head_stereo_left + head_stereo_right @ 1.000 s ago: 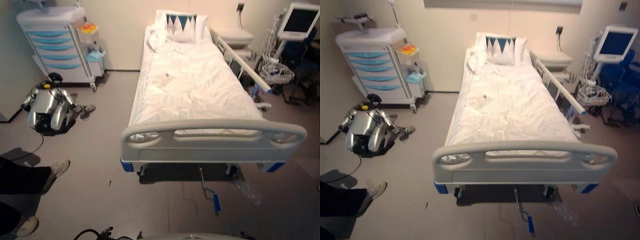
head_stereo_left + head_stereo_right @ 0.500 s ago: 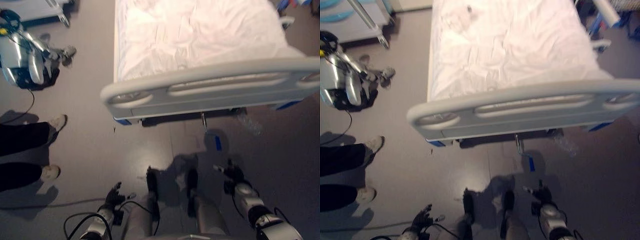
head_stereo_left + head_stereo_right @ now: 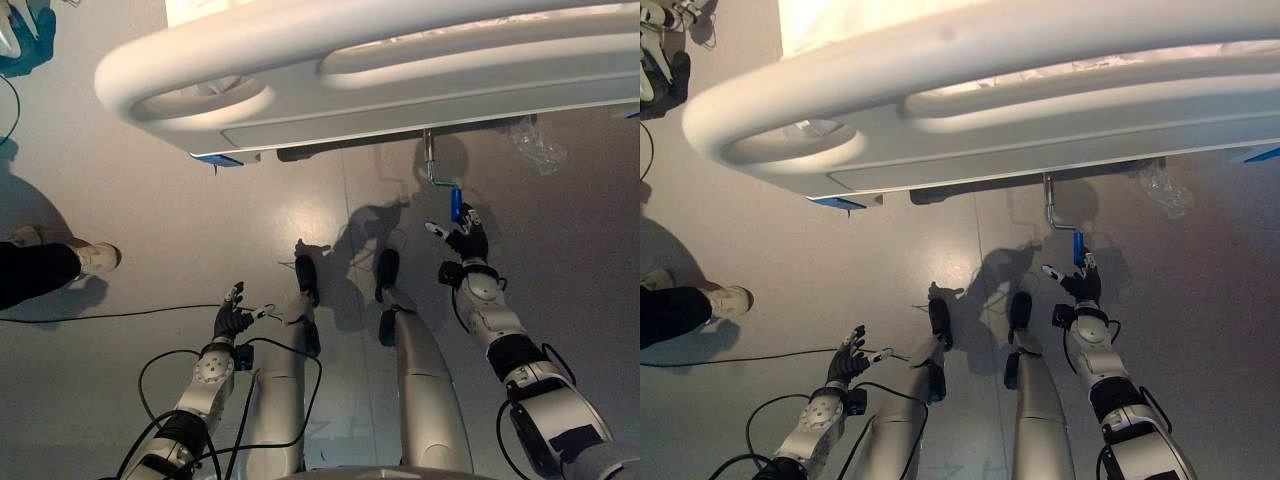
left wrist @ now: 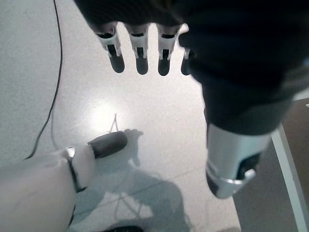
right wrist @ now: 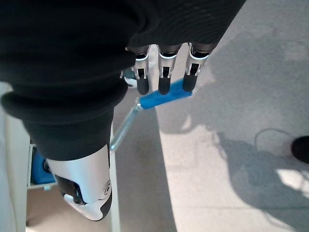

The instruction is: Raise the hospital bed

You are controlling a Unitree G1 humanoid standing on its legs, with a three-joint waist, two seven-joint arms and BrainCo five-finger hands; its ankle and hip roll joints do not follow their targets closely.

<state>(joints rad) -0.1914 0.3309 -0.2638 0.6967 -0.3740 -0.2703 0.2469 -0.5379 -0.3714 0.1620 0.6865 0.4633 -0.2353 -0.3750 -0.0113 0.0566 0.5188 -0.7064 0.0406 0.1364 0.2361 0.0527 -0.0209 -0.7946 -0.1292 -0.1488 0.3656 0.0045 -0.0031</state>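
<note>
The right hand (image 3: 466,240) hovers with fingers (image 5: 164,77) straight and relaxed just beside the crank's blue grip (image 5: 164,95), holding nothing. The crank (image 3: 437,178) juts from under the bed's footboard (image 3: 400,70). The left hand (image 3: 230,320) hangs open over the floor (image 3: 150,220), near the robot's own left foot.

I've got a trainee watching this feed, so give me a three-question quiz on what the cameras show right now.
1. True or false: the right hand has its fingers curled round the blue-gripped metal crank handle.
2. Which is nearest the crank handle?
A. the left hand
B. the right hand
C. the person's pale shoe
3. Fill in: the crank's metal rod comes out from under the grey plastic ______ of the bed.

Key
1. False: the fingers are straight, tips just at the blue grip.
2. B
3. footboard
</note>
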